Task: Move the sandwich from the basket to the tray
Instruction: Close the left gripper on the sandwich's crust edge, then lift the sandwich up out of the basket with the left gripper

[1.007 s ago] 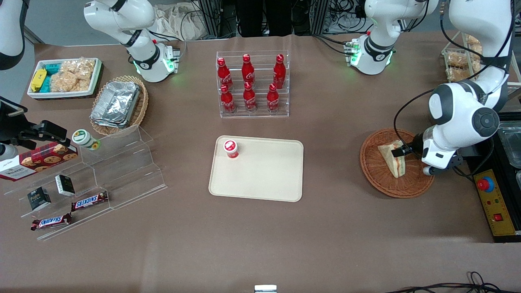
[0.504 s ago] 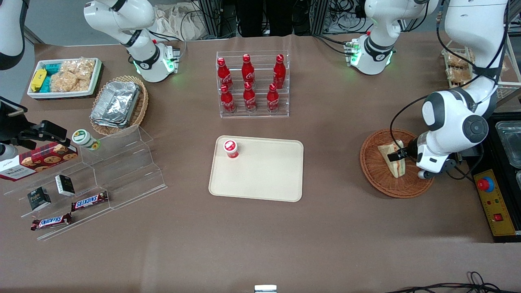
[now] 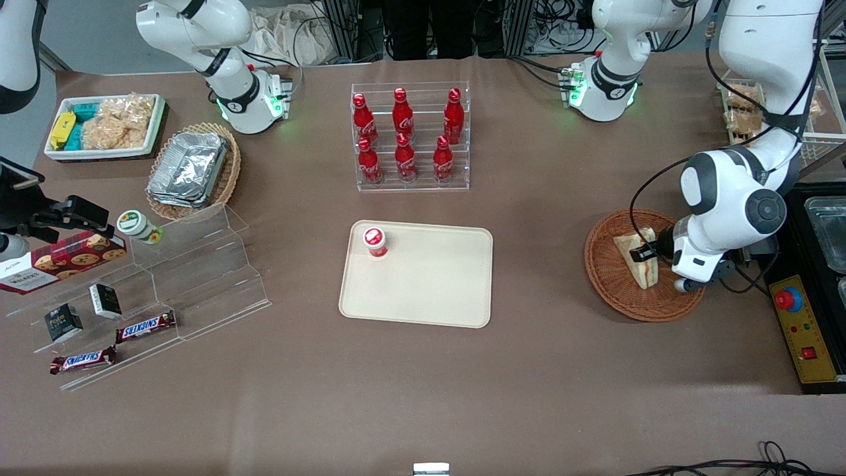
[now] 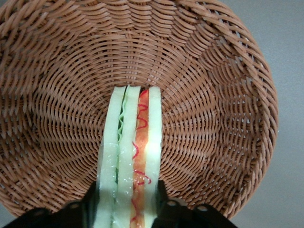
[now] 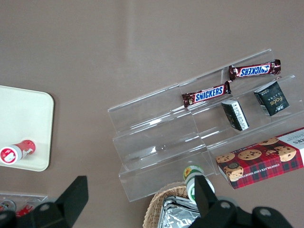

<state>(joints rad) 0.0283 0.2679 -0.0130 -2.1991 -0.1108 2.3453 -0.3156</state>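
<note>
The sandwich stands on edge in the round reddish-brown basket, its red and green filling facing the wrist camera. My left gripper is down inside the basket, with one dark finger pressed against each bread face of the sandwich. The gripper is shut on the sandwich, which still rests on the wicker. The beige tray lies on the table toward the parked arm's end from the basket.
A small red-capped bottle stands on one corner of the tray. A clear rack of red cola bottles stands farther from the front camera than the tray. A yellow control box with a red button sits beside the basket at the table's end.
The left arm's wrist has shifted a little toward the tray and settled lower over the basket, bringing the fingers onto the sandwich. The sandwich has barely moved.
</note>
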